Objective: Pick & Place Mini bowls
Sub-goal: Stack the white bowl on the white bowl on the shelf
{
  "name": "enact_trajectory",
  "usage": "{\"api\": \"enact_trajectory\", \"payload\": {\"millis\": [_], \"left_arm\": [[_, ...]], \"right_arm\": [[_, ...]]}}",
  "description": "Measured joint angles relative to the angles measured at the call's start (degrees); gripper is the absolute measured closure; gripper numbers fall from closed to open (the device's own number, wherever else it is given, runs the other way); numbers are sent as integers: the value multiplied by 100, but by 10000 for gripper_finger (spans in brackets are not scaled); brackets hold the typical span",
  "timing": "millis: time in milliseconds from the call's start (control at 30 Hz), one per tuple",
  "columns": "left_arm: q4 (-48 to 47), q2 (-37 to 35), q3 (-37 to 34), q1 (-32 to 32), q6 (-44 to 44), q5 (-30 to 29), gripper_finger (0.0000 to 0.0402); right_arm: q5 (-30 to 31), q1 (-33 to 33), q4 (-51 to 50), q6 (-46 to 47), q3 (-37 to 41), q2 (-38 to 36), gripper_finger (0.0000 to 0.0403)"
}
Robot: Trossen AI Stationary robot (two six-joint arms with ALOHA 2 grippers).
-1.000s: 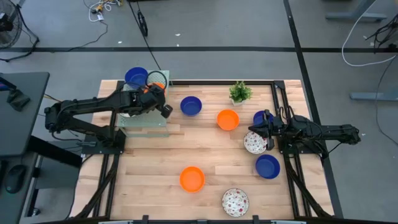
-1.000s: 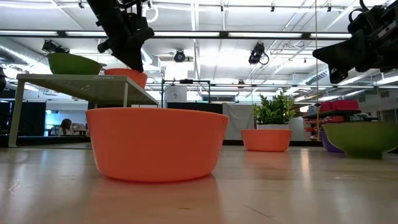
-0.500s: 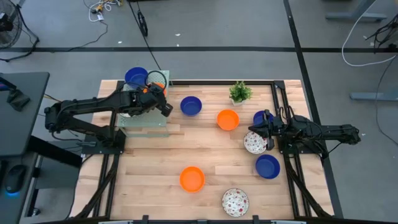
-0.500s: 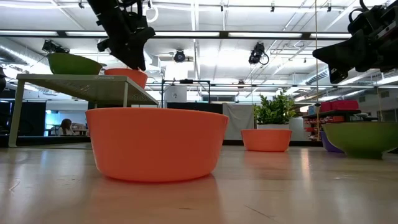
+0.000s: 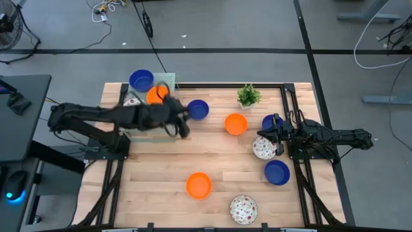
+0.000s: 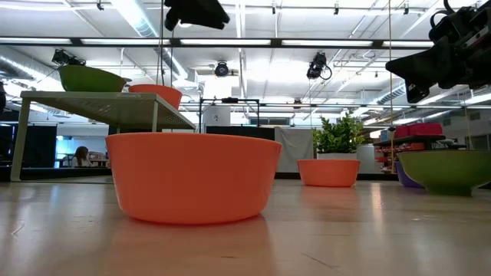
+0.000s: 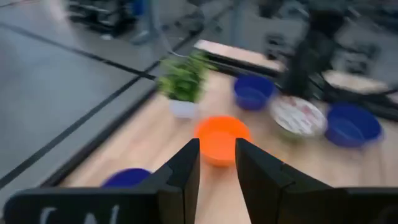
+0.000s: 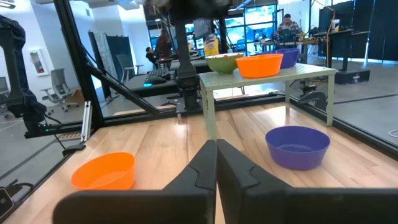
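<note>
My left gripper stands open and empty above the table, just right of a pale green rack; it also shows high in the low view. On the rack rest an orange mini bowl and a blue one. On the wood stand a blue bowl, an orange bowl, a speckled bowl, another blue bowl, an orange bowl and a speckled bowl. My right gripper waits shut at the right edge.
A small potted plant stands at the far edge, between the bowls. A further blue bowl sits partly under my right arm. Black frame rails run along the table's sides. Bare wood lies at the near left.
My left gripper has come away from the orange bowl on the rack, swinging toward the table's right and near edge and rising, its fingers tipping up toward level. The orange bowl stays on the rack where it was.
</note>
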State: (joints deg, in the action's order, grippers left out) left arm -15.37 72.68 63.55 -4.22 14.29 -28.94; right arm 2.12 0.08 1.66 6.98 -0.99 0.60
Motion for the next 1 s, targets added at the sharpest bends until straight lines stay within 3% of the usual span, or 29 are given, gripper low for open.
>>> {"api": "enact_trajectory", "payload": {"millis": [267, 600, 833, 1000], "left_arm": [[536, 1409, -24, -1338, 271, -733, 318], [2998, 3022, -13, -2315, 97, -619, 345], [3242, 3905, 643, -2297, -290, 427, 343], [2691, 4380, 1375, -2075, -604, 1633, 303]], "right_arm": [[-3, 1, 1, -1, 0, -2, 392], [-2, 1, 0, -1, 0, 0, 392], [-1, 0, -1, 0, 0, -2, 392], [0, 1, 0, -1, 0, -2, 392]]}}
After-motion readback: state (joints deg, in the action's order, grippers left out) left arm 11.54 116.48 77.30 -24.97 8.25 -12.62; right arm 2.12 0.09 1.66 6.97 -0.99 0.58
